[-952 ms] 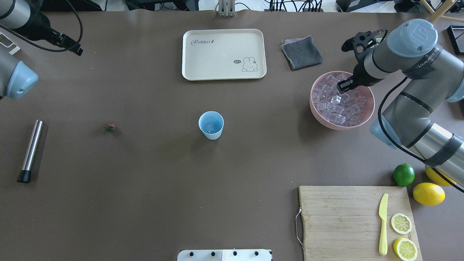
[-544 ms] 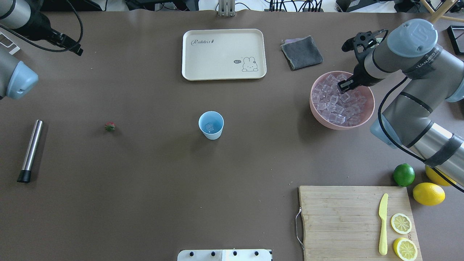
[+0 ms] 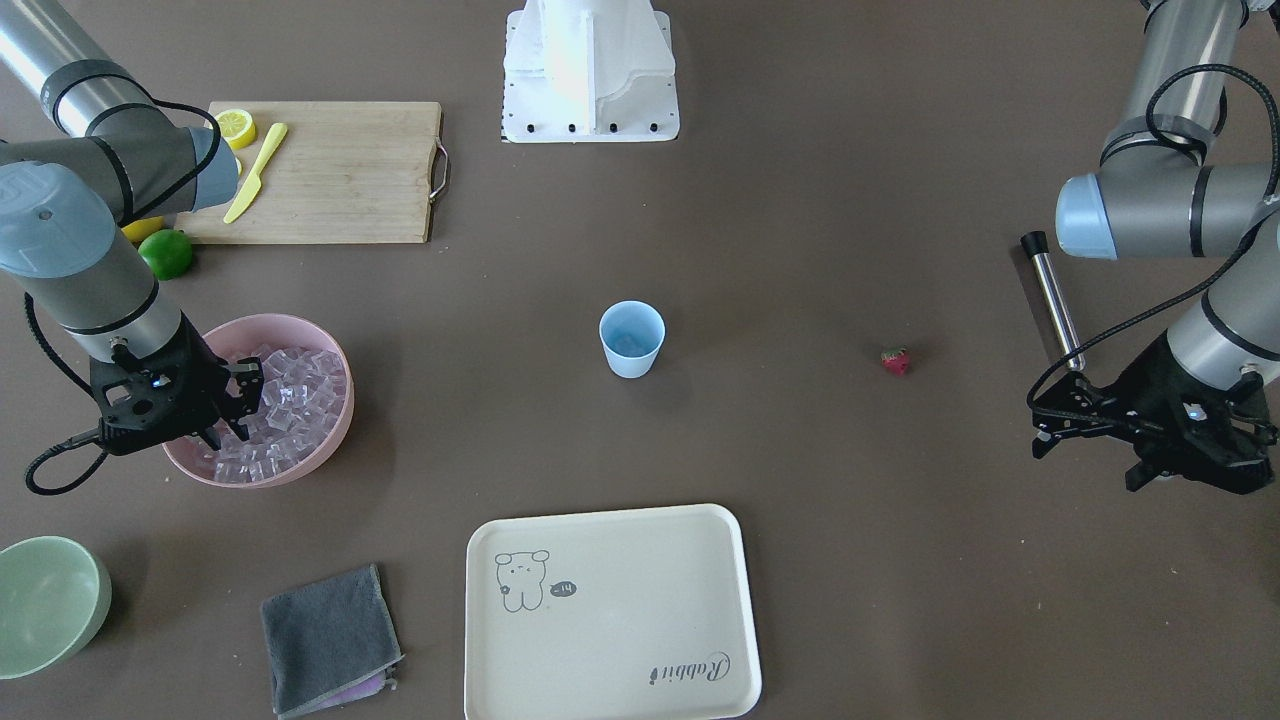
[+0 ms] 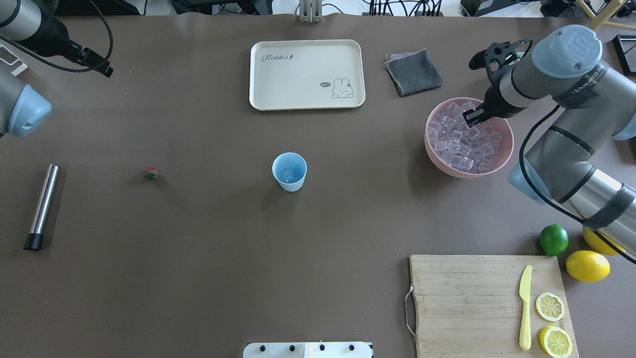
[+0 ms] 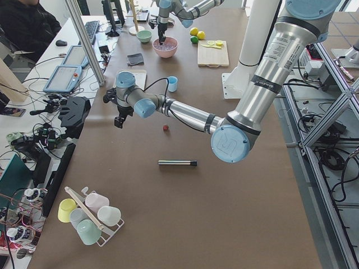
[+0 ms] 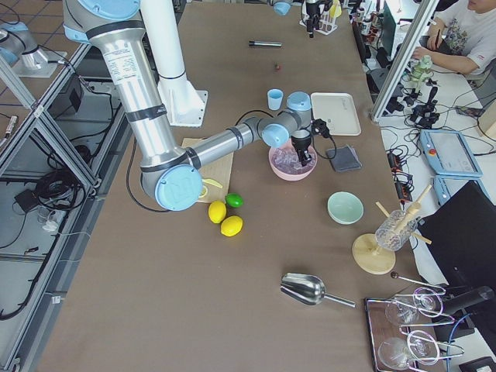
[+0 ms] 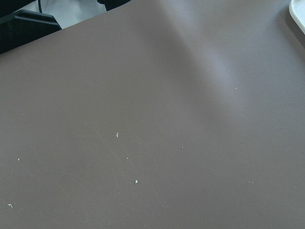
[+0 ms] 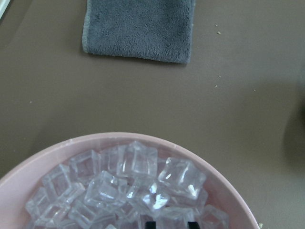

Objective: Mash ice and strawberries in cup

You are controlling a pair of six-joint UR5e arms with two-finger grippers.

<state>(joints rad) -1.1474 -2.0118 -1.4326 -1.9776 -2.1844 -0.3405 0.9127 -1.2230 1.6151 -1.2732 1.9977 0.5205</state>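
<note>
The pale blue cup (image 4: 289,171) stands upright mid-table with one ice cube (image 4: 287,174) inside; it also shows in the front view (image 3: 632,338). The pink bowl (image 4: 431,149) at the right is full of ice cubes (image 4: 457,146). My right gripper (image 4: 471,117) is down in the bowl's far side. In the right wrist view its tips (image 8: 171,223) sit narrow, still closing among the ice (image 8: 133,176). The strawberry (image 4: 150,173) lies alone on the table left of the cup. My left gripper (image 3: 1040,425) hovers open and empty at the far left.
A steel muddler (image 4: 42,206) lies at the left edge. A cream tray (image 4: 307,74) and a grey cloth (image 4: 413,72) lie at the back. A cutting board (image 4: 467,298) with knife and lemon halves, a lime (image 4: 553,239) and lemons (image 4: 587,266) are front right. A green bowl (image 3: 45,605) stands beyond the pink bowl.
My right gripper has closed a little in the pink bowl. The left arm, cup and strawberry have not moved.
</note>
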